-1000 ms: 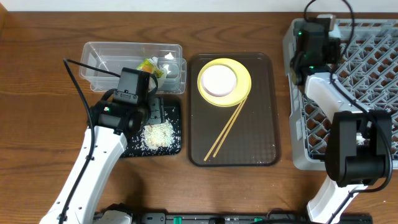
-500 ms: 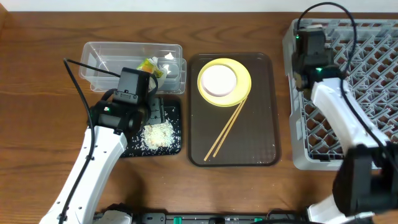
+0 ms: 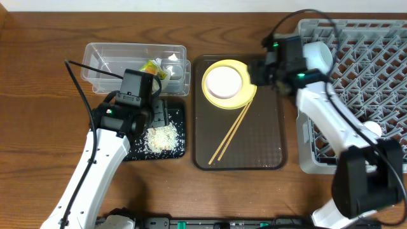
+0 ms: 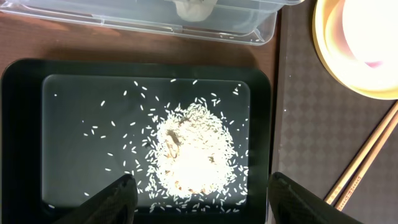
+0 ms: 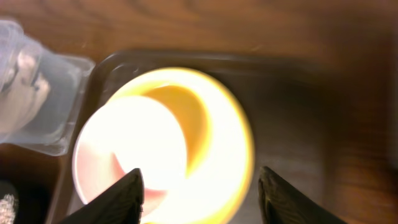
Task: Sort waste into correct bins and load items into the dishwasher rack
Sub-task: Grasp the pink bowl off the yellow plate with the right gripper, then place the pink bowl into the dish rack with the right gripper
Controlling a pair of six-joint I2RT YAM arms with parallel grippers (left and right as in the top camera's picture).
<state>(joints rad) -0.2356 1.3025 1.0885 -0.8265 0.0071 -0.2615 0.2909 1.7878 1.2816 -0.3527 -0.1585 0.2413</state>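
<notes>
While the right gripper [image 5: 200, 198] hovers with its jaws apart over the white-pinkish bowl [image 3: 222, 81], which sits on the round yellow plate [image 3: 247, 95] on the brown serving tray [image 3: 264, 143], a careless close could pinch bowl and plate together. It could also knock the thin wooden chopsticks [image 3: 232, 132], whose tips reach the plate's rim. The left gripper [image 4: 200, 190] holds its jaws apart, empty, above the white rice [image 4: 186, 149] in the shallow black tray [image 4: 25, 124].

Yellow plate [image 3: 249, 89], black tray [image 3: 180, 127]
</notes>
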